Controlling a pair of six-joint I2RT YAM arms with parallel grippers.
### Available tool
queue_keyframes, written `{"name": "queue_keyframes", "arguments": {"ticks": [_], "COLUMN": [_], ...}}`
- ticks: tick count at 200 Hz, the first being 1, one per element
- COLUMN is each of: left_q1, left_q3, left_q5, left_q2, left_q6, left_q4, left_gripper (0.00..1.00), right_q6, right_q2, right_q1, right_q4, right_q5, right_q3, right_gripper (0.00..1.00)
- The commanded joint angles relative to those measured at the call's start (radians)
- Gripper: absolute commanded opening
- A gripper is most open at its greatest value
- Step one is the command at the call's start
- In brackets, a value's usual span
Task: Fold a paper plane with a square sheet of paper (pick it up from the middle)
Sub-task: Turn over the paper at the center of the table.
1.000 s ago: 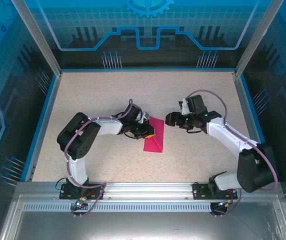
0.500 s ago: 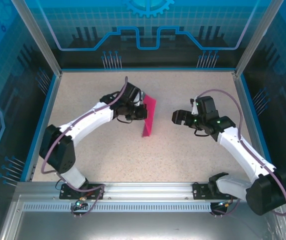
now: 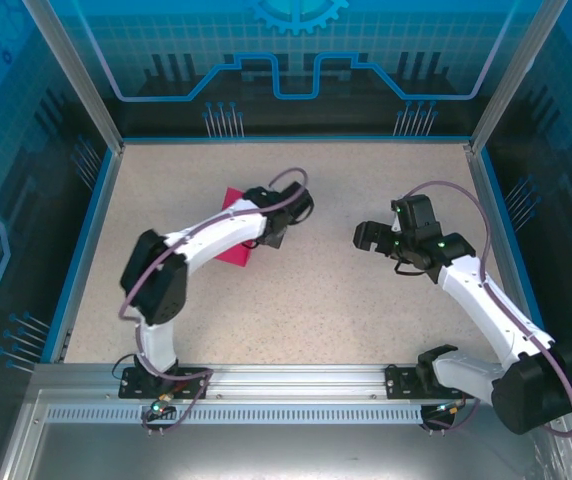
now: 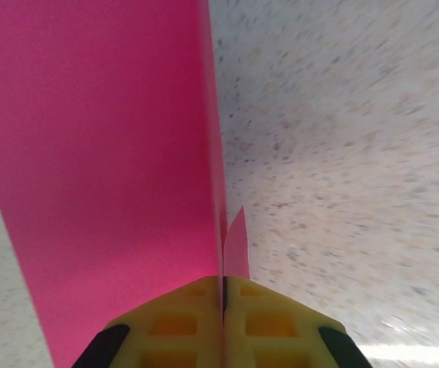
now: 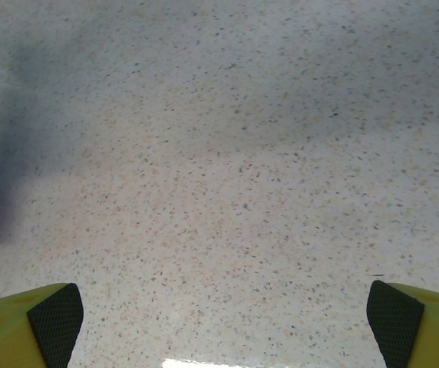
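- Fingers (image 4: 177,326) of our left gripper (image 4: 223,295) are pressed together on the folded pink paper sheet (image 4: 104,153), at the left-centre of the table (image 3: 366,180).
- Our right gripper (image 5: 223,322) hangs wide open and empty.
- We judge the paper light, thin and floppy; it is best to pinch it close to a fold.

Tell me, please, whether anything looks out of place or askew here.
Nothing stands out. The thin magenta-pink paper sheet is folded and pinched in the shut left gripper, with no visible tears; the right gripper hangs open over the speckled table.
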Motion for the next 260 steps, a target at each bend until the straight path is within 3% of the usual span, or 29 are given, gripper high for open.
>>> {"name": "queue_keyframes", "arguments": {"ticks": [1, 51, 107, 139, 187, 216, 240, 260], "left_q1": [-0.042, -0.131, -0.152, -0.152, -0.137, -0.072, 0.018, 0.123], "left_q3": [0.035, 0.078, 0.078, 0.114, 0.144, 0.096, 0.003, -0.100], "left_q5": [-0.190, -0.172, 0.085, 0.234, 0.610, 0.778, 0.837, 0.850], "left_q2": [0.095, 0.265, 0.263, 0.229, 0.033, -0.072, -0.160, -0.226], "left_q6": [-0.023, -0.067, -0.090, -0.096, -0.131, -0.174, -0.227, -0.281], "left_q4": [-0.062, -0.012, 0.070, 0.071, 0.134, 0.197, 0.255, 0.300], "left_gripper": [0.05, 0.05, 0.12, 0.34, 0.68, 0.77, 0.87, 0.98], "right_q6": [0.023, 0.035, 0.044, 0.051, 0.056, 0.053, 0.038, 0.041], "right_q2": [-0.017, -0.029, -0.020, -0.009, 0.012, 0.038, 0.094, 0.178], "right_q1": [-0.029, -0.069, -0.088, -0.090, -0.091, -0.089, -0.057, 0.035], "right_q4": [-0.044, -0.055, -0.055, -0.050, -0.037, -0.016, 0.018, 0.047], "right_q5": [0.039, 0.032, 0.017, 0.008, -0.021, -0.066, -0.137, -0.158], "right_q3": [-0.012, -0.056, -0.066, -0.067, -0.056, -0.043, -0.024, 0.057], "right_gripper": [0.98, 0.98, 0.98, 0.98, 0.97, 0.96, 0.93, 0.85]}}
